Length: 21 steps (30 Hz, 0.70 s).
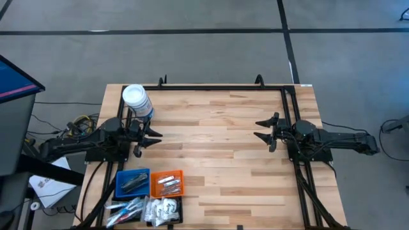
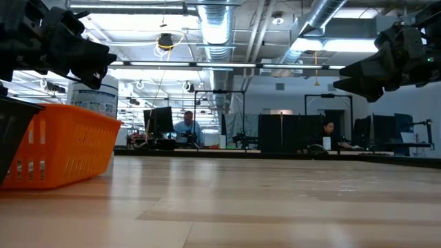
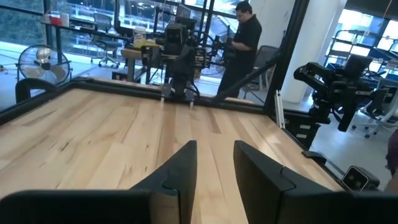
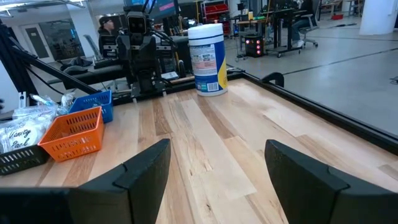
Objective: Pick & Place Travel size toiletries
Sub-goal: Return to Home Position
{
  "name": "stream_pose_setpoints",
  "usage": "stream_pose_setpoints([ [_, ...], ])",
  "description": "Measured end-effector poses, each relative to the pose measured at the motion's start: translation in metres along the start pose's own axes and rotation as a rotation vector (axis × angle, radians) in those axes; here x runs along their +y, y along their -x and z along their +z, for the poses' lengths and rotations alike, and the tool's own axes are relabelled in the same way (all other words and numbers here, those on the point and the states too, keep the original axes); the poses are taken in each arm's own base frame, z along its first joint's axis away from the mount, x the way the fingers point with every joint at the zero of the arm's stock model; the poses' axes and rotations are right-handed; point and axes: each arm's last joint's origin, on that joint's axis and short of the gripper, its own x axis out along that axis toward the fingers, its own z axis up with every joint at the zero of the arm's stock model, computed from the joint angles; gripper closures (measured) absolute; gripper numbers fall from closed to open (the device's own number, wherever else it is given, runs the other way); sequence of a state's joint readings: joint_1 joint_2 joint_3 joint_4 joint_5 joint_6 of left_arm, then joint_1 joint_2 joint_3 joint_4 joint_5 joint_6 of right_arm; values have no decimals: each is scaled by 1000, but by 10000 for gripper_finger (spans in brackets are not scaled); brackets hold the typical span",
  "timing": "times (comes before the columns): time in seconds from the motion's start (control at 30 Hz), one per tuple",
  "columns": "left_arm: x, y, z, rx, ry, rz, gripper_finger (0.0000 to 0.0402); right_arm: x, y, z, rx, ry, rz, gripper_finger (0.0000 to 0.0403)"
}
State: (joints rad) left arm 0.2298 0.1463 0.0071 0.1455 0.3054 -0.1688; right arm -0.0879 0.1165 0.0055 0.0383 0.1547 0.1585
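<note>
High view first: we've got the left end effector (image 1: 153, 138) hanging over the left side of the worktop (image 1: 217, 147), near the white-lidded jar (image 1: 136, 101), fingers spread with nothing in them. The right end effector (image 1: 260, 129) is over the right side, also spread and empty, and the two are well apart and facing each other. The travel size toiletries (image 1: 168, 185) all sit in the trays at the near left corner: some in the blue tray (image 1: 133, 171), some in the orange tray (image 1: 167, 172), and bluish sticks (image 1: 128, 206) and white packets (image 1: 163, 208) in the two black trays (image 1: 180, 204) nearest us. Low view: the orange tray (image 2: 58, 148) is at the left with the jar (image 2: 96, 96) behind it, both arms are up off the wood, and there are people at desks (image 2: 187, 127) far back. Left wrist view: its fingers (image 3: 186, 165) show a narrow gap with only bare wood between. Right wrist view: fingers (image 4: 146, 168) wide apart, and across the worktop we see the jar (image 4: 207, 59), the orange tray (image 4: 71, 134) and the white packets (image 4: 18, 134).
</note>
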Motion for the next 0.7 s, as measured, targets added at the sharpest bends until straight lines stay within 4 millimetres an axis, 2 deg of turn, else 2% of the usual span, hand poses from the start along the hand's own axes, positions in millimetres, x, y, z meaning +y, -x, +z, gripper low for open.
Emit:
stream_pose_setpoints([
  [0.7,0,0,1,-13,-4,-4,302,0,0,0,0,0,0,148],
])
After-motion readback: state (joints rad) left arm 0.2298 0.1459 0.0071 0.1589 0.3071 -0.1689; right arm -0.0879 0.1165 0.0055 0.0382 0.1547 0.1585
